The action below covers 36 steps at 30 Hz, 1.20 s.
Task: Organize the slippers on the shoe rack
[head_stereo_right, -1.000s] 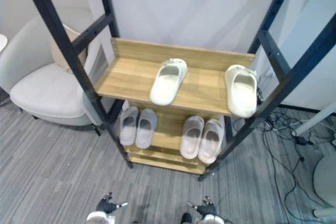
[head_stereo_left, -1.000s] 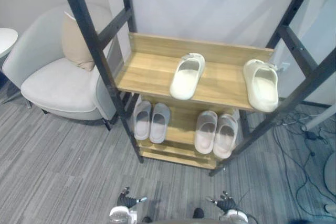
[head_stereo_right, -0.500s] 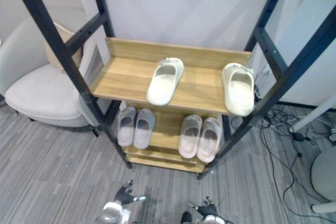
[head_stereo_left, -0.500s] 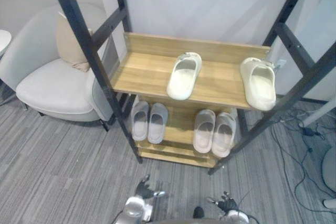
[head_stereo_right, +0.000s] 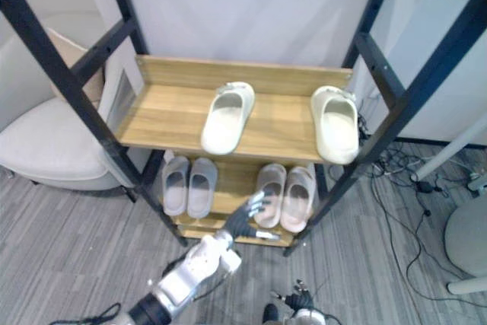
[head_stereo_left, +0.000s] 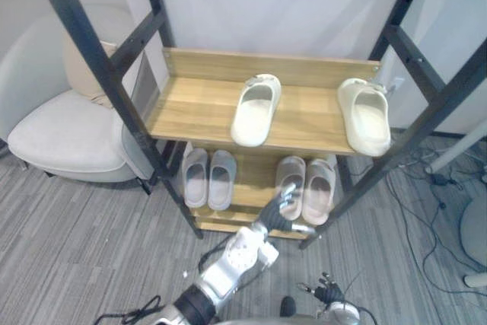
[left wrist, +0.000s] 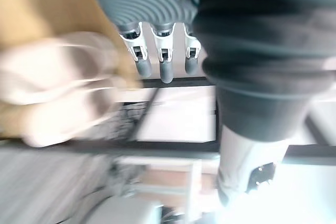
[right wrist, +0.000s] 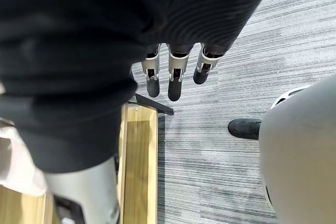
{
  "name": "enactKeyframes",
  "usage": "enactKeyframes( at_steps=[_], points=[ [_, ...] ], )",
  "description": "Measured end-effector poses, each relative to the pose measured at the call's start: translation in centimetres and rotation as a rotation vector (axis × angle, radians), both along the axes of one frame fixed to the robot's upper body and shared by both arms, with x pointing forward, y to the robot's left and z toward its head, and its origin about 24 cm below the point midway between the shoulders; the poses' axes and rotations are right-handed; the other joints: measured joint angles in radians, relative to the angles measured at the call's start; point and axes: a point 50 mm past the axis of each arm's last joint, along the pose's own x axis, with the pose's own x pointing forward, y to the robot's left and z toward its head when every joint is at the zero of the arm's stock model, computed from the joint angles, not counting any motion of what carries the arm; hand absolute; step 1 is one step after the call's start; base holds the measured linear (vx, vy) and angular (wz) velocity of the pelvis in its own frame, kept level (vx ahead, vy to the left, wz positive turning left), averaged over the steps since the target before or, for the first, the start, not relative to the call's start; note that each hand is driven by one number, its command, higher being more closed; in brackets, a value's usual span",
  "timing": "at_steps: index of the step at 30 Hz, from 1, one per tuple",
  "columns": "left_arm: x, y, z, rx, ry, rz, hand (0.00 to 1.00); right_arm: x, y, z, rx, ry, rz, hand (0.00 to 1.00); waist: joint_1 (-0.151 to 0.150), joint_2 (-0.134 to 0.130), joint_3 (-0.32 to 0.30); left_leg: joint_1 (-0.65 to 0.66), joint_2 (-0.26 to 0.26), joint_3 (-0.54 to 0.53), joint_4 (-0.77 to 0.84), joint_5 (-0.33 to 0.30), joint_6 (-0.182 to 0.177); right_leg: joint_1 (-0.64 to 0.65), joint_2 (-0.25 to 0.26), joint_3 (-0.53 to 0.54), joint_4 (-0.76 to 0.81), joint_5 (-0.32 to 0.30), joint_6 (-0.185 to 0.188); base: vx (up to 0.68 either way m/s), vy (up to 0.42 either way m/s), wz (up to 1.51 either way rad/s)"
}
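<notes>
shoe rack [head_stereo_left: 199, 104] holds cream slippers [head_stereo_left: 255, 110] above, two pairs [head_stereo_left: 208, 179] below; left hand [head_stereo_left: 280, 203], right hand [head_stereo_left: 327, 293] fingers [right wrist: 175, 85] apart.

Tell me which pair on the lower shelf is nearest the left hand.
The pale pink pair on the right: the open left hand is up right in front of it. The grey pair sits further left.

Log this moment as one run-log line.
left robot hand: open, near lower right pair | right robot hand: open, low, idle | top shelf: middle slipper and right-edge slipper apart
</notes>
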Motion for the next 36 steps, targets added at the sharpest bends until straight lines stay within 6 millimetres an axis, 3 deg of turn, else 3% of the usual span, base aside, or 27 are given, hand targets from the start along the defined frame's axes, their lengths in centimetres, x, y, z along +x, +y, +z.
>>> enactKeyframes(
  at_steps=[4, 12, 15, 26, 30, 36],
  points=[
    [1.6, 1.3, 4.7, -0.148, -0.147, 0.082, 0.0, 0.0, 0.0, 0.0, -0.002, 0.001, 0.001, 0.0, -0.003, 0.0, -0.001, 0.0, -0.001, 0.0, 0.0, 0.0, 0.0, 0.0, 0.002, 0.0, 0.0, 0.001, -0.001, 0.0, 0.0, 0.0],
    [3.5, 3.3, 7.8, -0.171, -0.272, 0.18, 0.0, 0.1, 0.0, 0.0, 0.004, 0.004, 0.006, 0.0, -0.008, 0.0, -0.001, -0.003, -0.001, -0.002, 0.008, 0.0, 0.0, 0.0, 0.002, -0.002, 0.0, 0.005, -0.005, -0.03, -0.011, 0.0],
    [5.8, 5.2, 9.2, -0.169, -0.312, 0.303, 0.0, 0.1, 0.0, 0.0, 0.005, 0.004, 0.01, 0.0, -0.009, 0.0, -0.001, -0.012, -0.001, -0.007, 0.016, 0.001, 0.0, -0.003, 0.001, -0.009, 0.0, 0.008, -0.007, -0.03, -0.011, 0.04],
    [11.3, 11.3, 10.8, -0.04, -0.319, 0.626, 0.0, 0.4, 0.1, 0.3, 0.0, -0.016, 0.042, 0.0, -0.044, 0.007, 0.004, -0.025, -0.008, -0.005, 0.016, 0.001, 0.001, -0.018, -0.004, -0.007, 0.0, 0.01, -0.006, 0.0, -0.001, 0.0],
    [12.4, 14.0, 10.9, 0.038, -0.3, 0.714, 0.0, 0.6, 0.0, 0.4, 0.003, -0.026, 0.036, 0.0, -0.052, 0.012, 0.008, -0.034, -0.008, 0.014, 0.015, 0.001, 0.001, -0.037, -0.003, 0.011, 0.0, 0.019, -0.006, -0.01, -0.003, -0.12],
    [13.1, 15.9, 10.8, 0.126, -0.279, 0.778, 0.0, 0.7, -0.3, 0.7, 0.006, -0.047, 0.017, 0.0, -0.055, 0.023, 0.018, -0.04, -0.017, 0.059, 0.015, -0.005, 0.009, -0.069, -0.006, 0.057, 0.0, 0.035, -0.006, -0.03, 0.006, -0.24]
  ],
)
